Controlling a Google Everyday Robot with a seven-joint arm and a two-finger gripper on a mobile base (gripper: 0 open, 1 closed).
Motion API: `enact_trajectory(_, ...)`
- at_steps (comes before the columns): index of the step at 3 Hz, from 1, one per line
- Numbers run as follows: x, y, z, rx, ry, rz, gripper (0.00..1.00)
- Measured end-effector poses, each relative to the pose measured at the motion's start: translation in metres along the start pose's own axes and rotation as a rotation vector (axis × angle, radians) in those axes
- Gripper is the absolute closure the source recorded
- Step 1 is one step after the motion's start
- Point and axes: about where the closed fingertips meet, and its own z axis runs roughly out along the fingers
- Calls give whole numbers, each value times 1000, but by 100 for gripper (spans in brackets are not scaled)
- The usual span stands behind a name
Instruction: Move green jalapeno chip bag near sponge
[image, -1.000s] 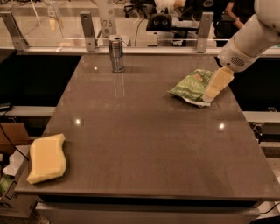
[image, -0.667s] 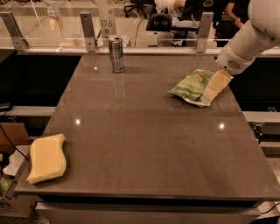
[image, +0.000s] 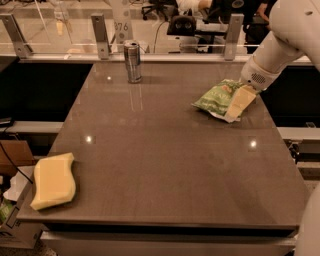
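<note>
**White arm, pale-yellow tip**

The arm (image: 282, 37) is smooth, glossy white, built of thick rounded segments that narrow to a cylindrical wrist (image: 264, 70). On the wrist sits a small dotted patch (image: 258, 79), possibly a grille. The gripper (image: 240, 103), at the right of the view in its upper half, is blocky, matte and pale yellow.

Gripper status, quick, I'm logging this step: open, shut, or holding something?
Gripper: at the right edge of the crinkled green jalapeno chip bag; open, shut or holding cannot be told.
</note>
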Motion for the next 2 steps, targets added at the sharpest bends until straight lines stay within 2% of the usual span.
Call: enact_trajectory(2, -8, 3, -2, -18, 25, 13, 51)
